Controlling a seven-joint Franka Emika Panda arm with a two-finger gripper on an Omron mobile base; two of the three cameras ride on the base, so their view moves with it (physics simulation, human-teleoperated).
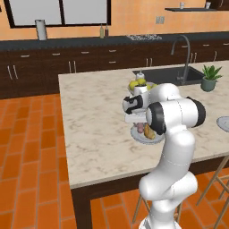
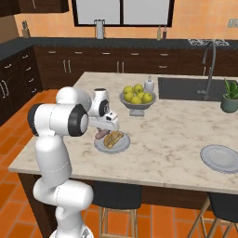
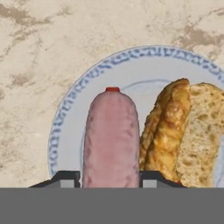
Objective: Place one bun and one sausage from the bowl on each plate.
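The fingers (image 3: 111,180) gripped a fat pink sausage (image 3: 111,140) with a red tip, over a grey plate (image 3: 70,127) on the bench (image 3: 39,52). A golden bun (image 3: 183,131) lay beside it.

Legible text, labels, brands, numbers, signs: none in any view. Plate (image 3: 70,127) under the sausage (image 3: 111,140) and bun (image 3: 183,131): blue patterned rim, decorative only, no lettering. Bottles at the far wall (image 1: 103,31): too small to read any label. Robot arm and counter (image 2: 176,130): no markings.
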